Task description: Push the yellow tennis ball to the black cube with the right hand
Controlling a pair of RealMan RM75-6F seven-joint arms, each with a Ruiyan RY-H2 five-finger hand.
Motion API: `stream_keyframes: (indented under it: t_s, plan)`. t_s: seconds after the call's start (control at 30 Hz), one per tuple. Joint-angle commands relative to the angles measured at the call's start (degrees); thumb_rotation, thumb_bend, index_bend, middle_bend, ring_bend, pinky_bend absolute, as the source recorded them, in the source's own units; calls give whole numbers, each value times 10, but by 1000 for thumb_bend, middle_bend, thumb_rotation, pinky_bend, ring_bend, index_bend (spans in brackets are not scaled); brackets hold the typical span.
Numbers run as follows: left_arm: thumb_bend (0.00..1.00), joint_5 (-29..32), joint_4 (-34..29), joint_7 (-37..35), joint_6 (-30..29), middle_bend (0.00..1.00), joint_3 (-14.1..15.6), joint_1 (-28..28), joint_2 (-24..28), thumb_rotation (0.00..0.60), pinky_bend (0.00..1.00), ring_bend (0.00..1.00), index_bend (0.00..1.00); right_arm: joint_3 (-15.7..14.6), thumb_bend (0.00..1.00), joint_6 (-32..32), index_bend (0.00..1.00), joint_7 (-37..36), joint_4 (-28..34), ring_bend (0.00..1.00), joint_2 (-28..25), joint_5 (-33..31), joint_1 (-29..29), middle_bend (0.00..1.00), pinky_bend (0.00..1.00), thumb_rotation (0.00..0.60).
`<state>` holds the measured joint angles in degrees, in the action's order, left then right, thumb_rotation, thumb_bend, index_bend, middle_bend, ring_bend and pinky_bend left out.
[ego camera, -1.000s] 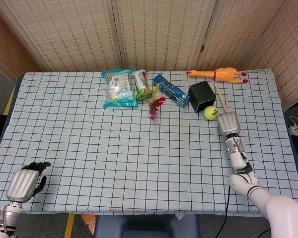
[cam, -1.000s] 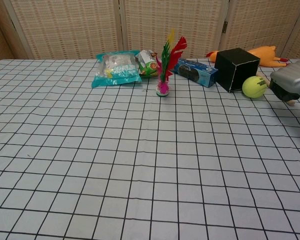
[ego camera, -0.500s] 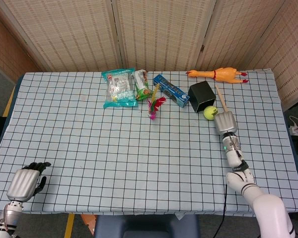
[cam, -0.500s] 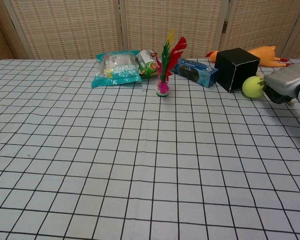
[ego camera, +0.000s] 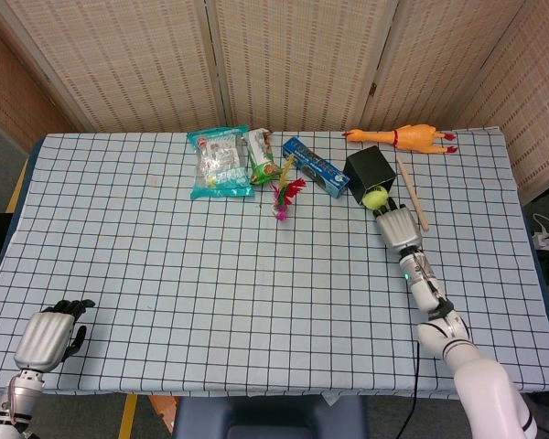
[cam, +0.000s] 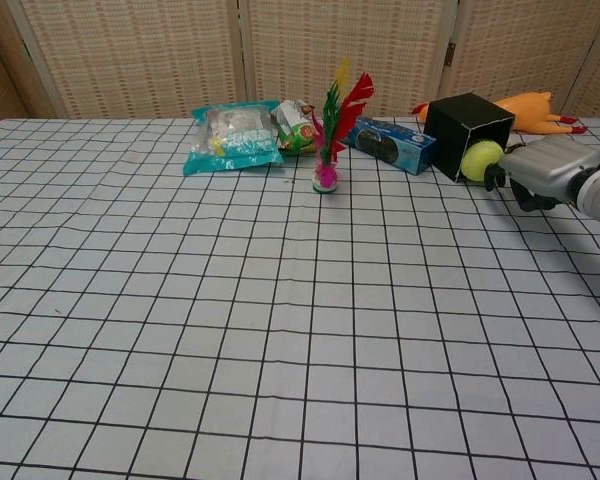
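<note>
Ball: the yellow tennis ball (ego camera: 374, 198) rests against the front face of the black cube (ego camera: 370, 169); in the chest view it sits at the cube's lower right side, touching it.
Cube: stands at the far right part of the worktop (ego camera: 165, 265), slightly turned, just right of the blue box (ego camera: 316, 167).
Right hand: the right hand (ego camera: 395, 225) lies low over the cloth just on the near side of the ball, fingertips at the ball; in the chest view dark fingers (cam: 496, 177) curl beside the ball. It holds nothing; how wide the fingers are spread cannot be told.
Left hand: the left hand (ego camera: 46, 334) rests at the near left corner of the worktop, fingers curled in, holding nothing.
Stick: a wooden stick (ego camera: 411, 193) lies just right of the cube and the right hand.
Others: rubber chicken (ego camera: 410, 137) behind the cube; feathered shuttlecock (ego camera: 283, 195) upright near the middle; two snack bags (ego camera: 220, 160) at the far centre.
</note>
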<state>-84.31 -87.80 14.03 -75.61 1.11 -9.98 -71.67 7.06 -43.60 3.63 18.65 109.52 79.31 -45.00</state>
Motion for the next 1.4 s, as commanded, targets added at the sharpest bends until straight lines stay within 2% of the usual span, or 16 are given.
stream_keyframes:
  t_s: [0.03,0.17,0.27,0.33,0.43,0.5,0.63,0.7,0.8,0.93,1.4]
  plan:
    - [525,0,0,0,0,366,0,0,0,600,522,312,303,-2,1000,-1,273,-7,-4,83,2,3,-1,248,344,600]
    - [524,-1,0,-1,-1,366,1,0,0,600,522,313,304,-2,1000,1,234,-11,-7,58,3,4,-1,218,307,600]
    - [524,-2,0,0,-1,366,1,0,0,600,522,313,303,-5,1000,12,149,-20,-12,15,4,7,-5,161,226,600]
    - [525,-1,1,-1,-1,367,1,1,0,600,523,313,303,-7,1000,22,51,-27,-16,0,5,9,-8,98,139,600]
    - [525,1,1,-1,0,367,1,0,0,600,522,313,303,-10,995,26,0,-37,-19,0,6,14,-12,40,63,600]
    - [525,2,2,0,1,367,1,0,0,600,522,312,303,-9,891,26,0,-49,-21,0,9,15,-14,31,61,600]
    - [525,3,3,-1,2,367,1,0,-1,600,522,313,303,-7,494,29,0,-65,-30,0,16,14,-19,30,60,600]
    - [525,4,4,-1,3,368,0,-1,-2,600,522,312,303,-7,360,27,0,-72,-35,0,20,16,-20,30,58,600]
    - [525,7,5,-2,6,367,0,-1,-2,600,522,312,303,-8,260,22,0,-90,-39,0,25,19,-19,16,49,600]
    - [524,9,6,-2,8,367,0,-2,-3,600,523,312,303,-13,221,17,0,-113,-46,0,28,26,-19,0,48,600]
    - [524,0,1,-6,-2,368,1,0,1,600,523,312,303,-18,219,-9,0,-143,-35,0,22,36,-12,0,47,600]
